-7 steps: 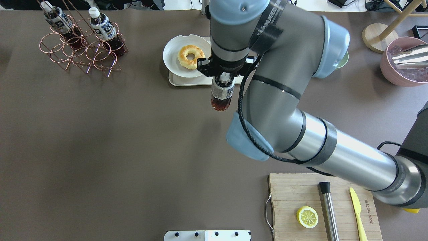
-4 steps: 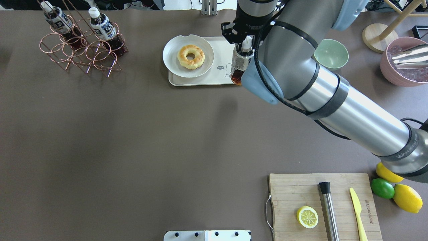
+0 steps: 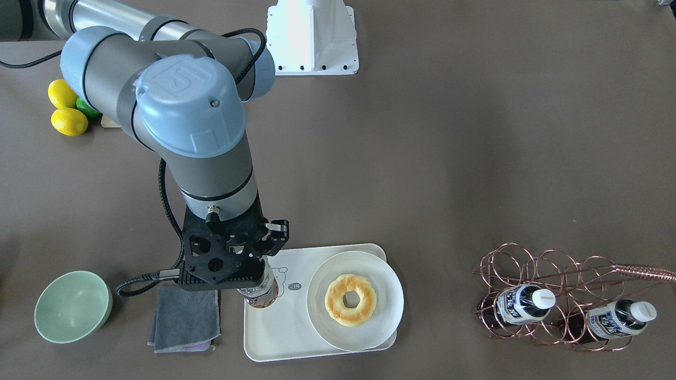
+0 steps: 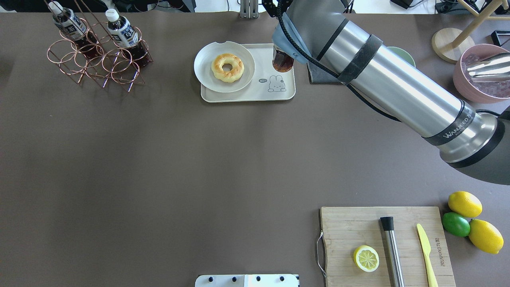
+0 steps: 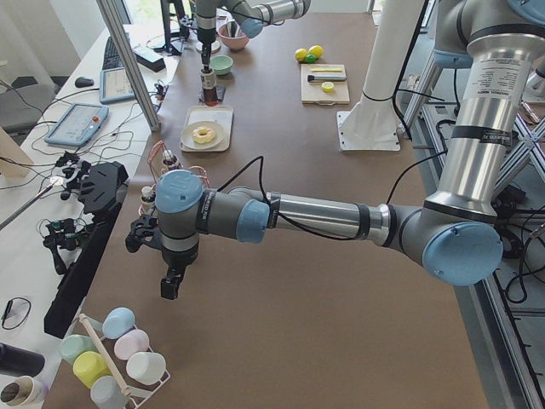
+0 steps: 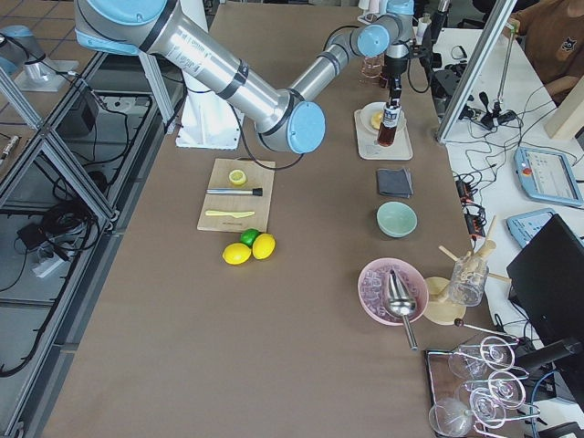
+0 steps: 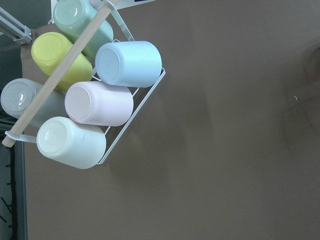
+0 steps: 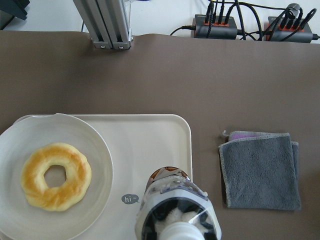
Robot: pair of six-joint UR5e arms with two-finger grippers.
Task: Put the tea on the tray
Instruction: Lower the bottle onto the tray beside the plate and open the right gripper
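Note:
The tea [image 3: 259,294], a small bottle of dark brown liquid, hangs upright under my right gripper [image 3: 249,266], which is shut on its top. Its base [image 4: 283,62] is over the far right corner of the cream tray [image 4: 279,95], beside the bear drawing. The right wrist view looks straight down on the tea [image 8: 176,210] and the tray [image 8: 150,145]. I cannot tell whether the base touches the tray. My left gripper [image 5: 170,285] shows only in the exterior left view, low over the table's left end; I cannot tell its state.
A white plate [image 4: 198,59] with a doughnut [image 4: 227,67] fills the tray's left half. Two alike bottles lie in a copper rack [image 4: 95,59]. A grey cloth [image 3: 185,316] and a green bowl [image 3: 73,306] sit beside the tray. A cup rack [image 7: 85,100] lies below the left wrist.
My right arm has carried the tea from in front of the tray, across its near right edge, to over its far right corner. The bottle is at about the same height now.

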